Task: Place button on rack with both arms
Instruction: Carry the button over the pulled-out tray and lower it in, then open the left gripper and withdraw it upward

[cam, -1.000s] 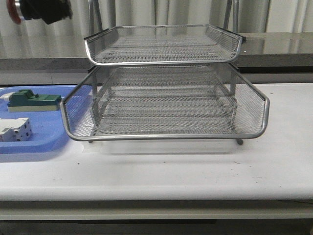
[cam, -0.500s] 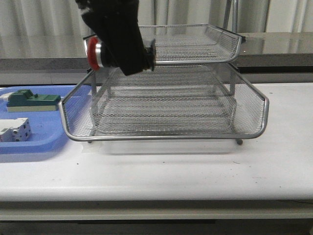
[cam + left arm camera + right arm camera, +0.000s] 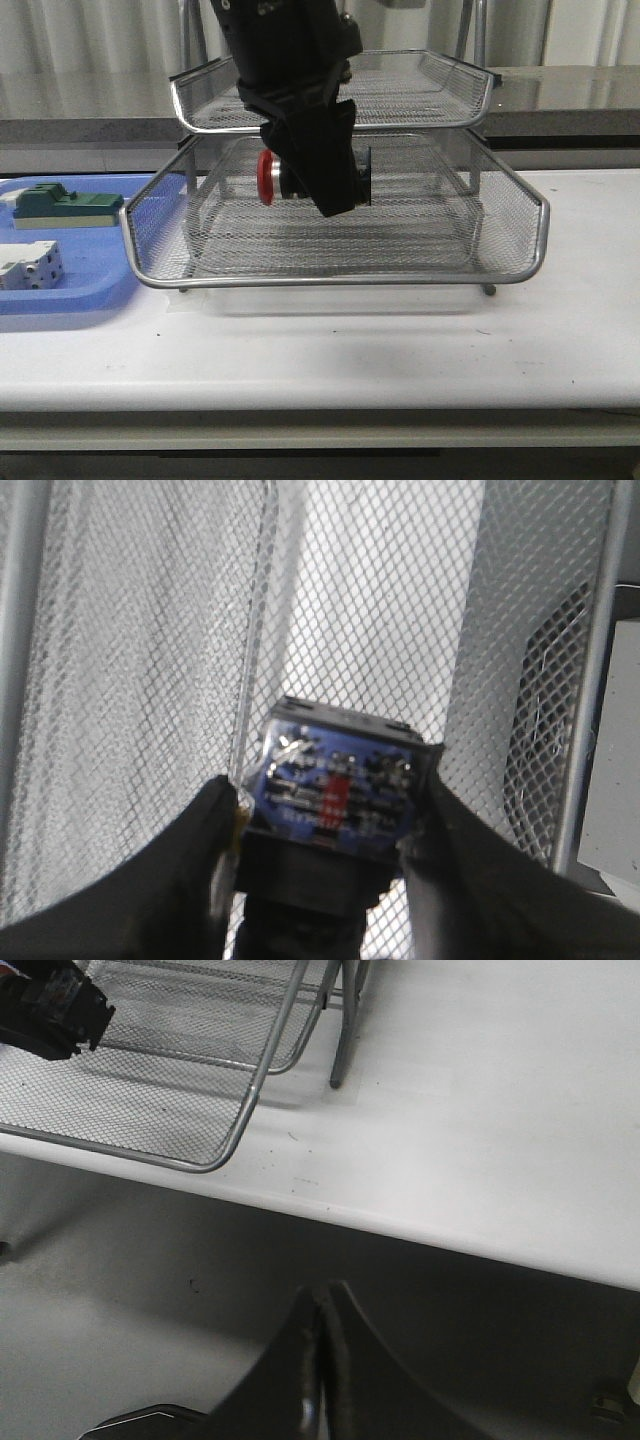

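The left gripper (image 3: 325,825) pinches the button (image 3: 268,177) over the rack's (image 3: 340,282) bottom shelf; next, lower and let go. The right gripper (image 3: 320,1360) is pressed together.

Shiny wire-mesh metal rack (image 3: 480,215), glossy blue plastic tray (image 3: 95,275), matt white table (image 3: 400,350).

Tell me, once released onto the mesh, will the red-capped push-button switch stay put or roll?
The red-capped push-button switch, held sideways by the left gripper, has a round cap and collar, so it may roll slightly. Its squarish blue rear block should probably stop that. The silver wire-mesh rack has raised rims and textured mesh, so escape seems unlikely.
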